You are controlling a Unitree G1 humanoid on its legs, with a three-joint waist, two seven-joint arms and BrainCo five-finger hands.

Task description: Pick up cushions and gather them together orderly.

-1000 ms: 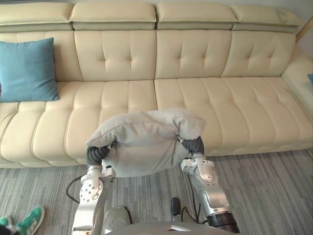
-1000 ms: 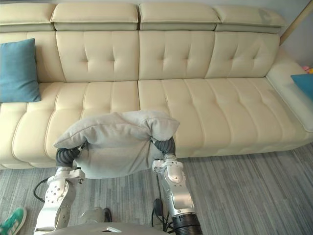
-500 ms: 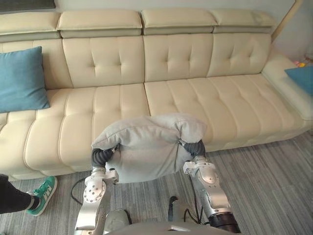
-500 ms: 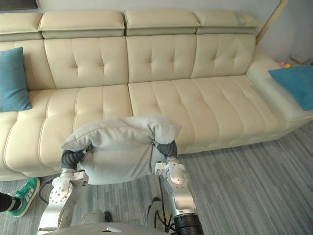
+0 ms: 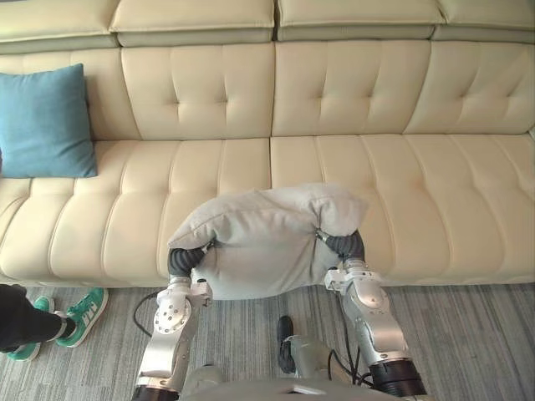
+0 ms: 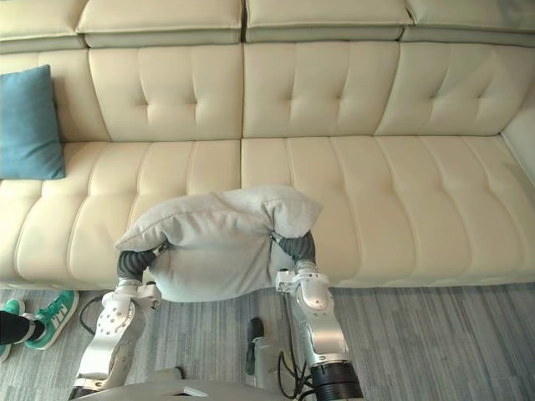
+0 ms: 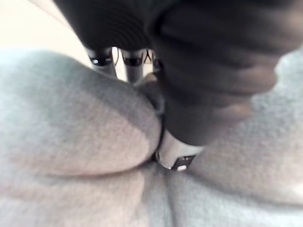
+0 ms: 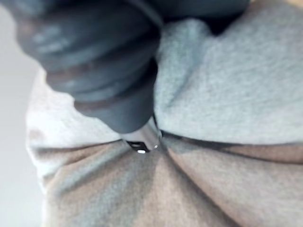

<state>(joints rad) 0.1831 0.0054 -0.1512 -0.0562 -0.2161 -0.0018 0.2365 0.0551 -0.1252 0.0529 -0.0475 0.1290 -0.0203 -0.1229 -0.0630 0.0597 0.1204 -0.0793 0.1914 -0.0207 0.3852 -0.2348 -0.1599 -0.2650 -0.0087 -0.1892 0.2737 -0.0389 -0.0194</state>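
Camera's swinging back left while grey cushion (image 5: 267, 238) is still hanging in front of sofa (image 5: 418, 192), left hand (image 7: 176, 156) pinching a fold, right hand (image 8: 142, 139) gripping it too, w/ drop-off by teal cushion (image 5: 43, 124) still pending imo.

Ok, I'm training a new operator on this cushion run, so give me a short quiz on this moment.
1. True or false: the grey cushion lies on the sofa seat.
2. Which hand holds it? A) left alone B) right alone C) both
3. What leans on the sofa's backrest at the robot's left?
Key: 1 false, it is held in the air; 2 C, left hand and right hand grip it; 3 a teal cushion.
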